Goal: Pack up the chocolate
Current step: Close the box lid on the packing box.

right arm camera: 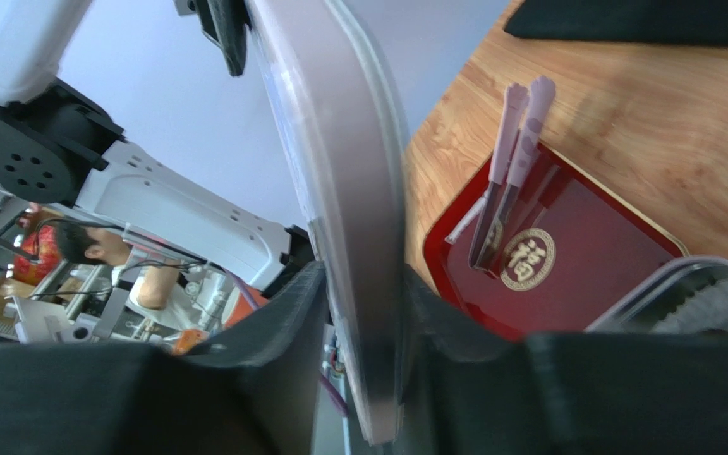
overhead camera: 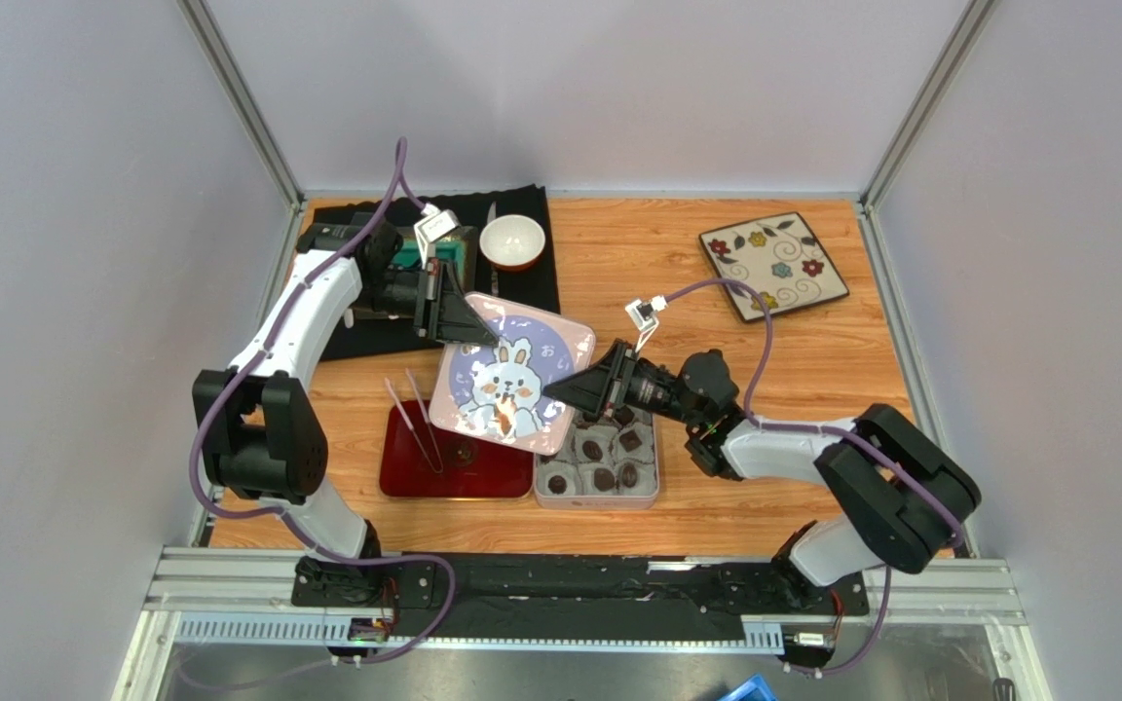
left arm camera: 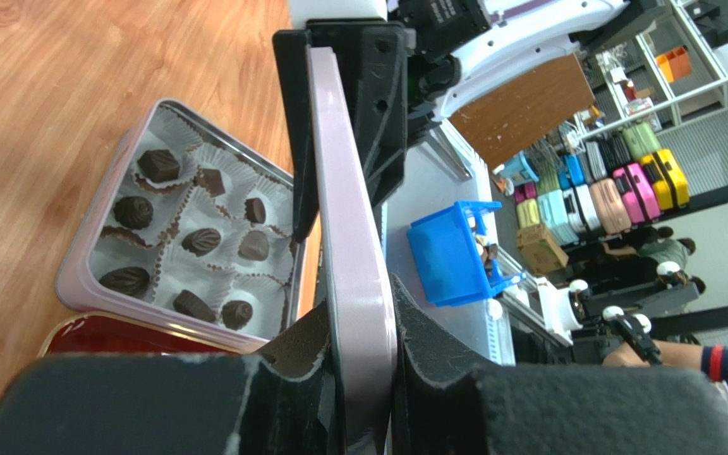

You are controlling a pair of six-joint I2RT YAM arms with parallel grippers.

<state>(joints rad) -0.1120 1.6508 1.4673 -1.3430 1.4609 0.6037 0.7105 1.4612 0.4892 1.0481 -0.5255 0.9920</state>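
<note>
Several dark chocolate pieces sit in white paper cups inside an open pink tin; in the left wrist view the chocolates fill the tin. The tin's pink lid with a rabbit picture is held in the air, tilted, left of and partly over the tin. My left gripper is shut on the lid's far left edge. My right gripper is shut on the lid's right edge.
A red tray with pink tongs lies left of the tin, partly under the lid. A black cloth with a white bowl is at the back. A floral tile lies at the back right.
</note>
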